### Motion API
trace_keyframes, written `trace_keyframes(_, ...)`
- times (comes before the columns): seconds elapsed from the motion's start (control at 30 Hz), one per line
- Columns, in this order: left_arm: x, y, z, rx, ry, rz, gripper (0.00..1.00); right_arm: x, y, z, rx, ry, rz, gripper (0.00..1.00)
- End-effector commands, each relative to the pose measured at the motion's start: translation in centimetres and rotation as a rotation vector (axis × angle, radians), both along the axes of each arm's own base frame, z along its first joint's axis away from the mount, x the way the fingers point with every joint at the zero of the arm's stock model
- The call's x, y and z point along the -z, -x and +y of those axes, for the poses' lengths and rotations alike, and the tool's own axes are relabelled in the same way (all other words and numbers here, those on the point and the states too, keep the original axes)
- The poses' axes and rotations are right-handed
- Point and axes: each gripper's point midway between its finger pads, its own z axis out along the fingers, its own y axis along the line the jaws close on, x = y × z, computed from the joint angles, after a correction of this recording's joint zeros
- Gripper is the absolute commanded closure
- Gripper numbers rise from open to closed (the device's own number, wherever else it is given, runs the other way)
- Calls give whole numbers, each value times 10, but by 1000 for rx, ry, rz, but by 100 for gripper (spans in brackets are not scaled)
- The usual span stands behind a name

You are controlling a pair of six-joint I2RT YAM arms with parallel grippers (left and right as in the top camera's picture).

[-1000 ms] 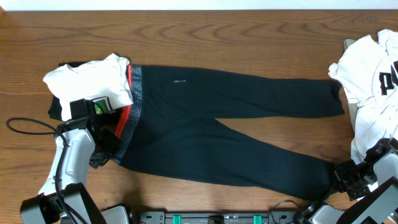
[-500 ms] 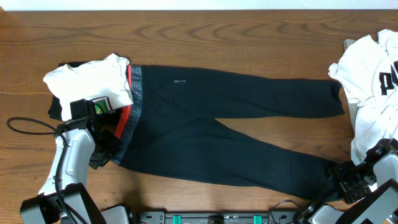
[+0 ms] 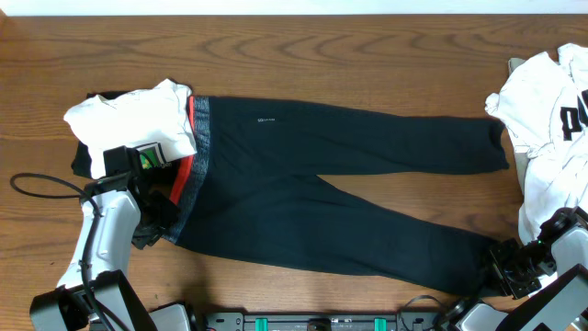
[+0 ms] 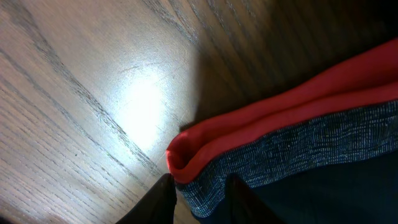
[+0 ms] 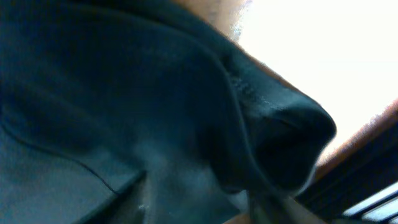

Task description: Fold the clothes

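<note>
The black pants (image 3: 349, 175) lie flat across the table, legs pointing right, in the overhead view. Their grey waistband (image 3: 197, 138) with the red-orange edge is at the left. My left gripper (image 3: 158, 219) is at the waistband's near corner. In the left wrist view its fingers (image 4: 200, 198) are part open over that grey and red corner (image 4: 311, 130). My right gripper (image 3: 503, 262) is at the near leg's cuff. In the right wrist view the bunched dark cuff (image 5: 292, 137) fills the frame between its fingers (image 5: 199, 202).
A white T-shirt with a green logo (image 3: 129, 115) lies on a dark garment at the left, touching the waistband. A white T-shirt with black lettering (image 3: 551, 110) is heaped at the right edge. A black cable (image 3: 41, 188) loops by my left arm.
My right gripper has barely moved at the cuff. My left gripper has stayed still at the waistband corner.
</note>
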Motion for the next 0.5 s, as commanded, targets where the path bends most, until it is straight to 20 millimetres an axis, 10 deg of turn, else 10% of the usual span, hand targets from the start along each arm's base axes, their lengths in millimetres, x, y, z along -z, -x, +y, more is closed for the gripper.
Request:
trace_keyframes(0.0,-7,-7,6,2,-26,-20,71,1,7,-1,38,16,20,72)
trace_keyframes(0.23,-7,-7,2,26,0,-23,70,4,0,-9,41,49,-10,97)
trace_keyframes(0.47,-7,-3,0,29,5,-7,69,-2,-23,-16,14,45,-110,99)
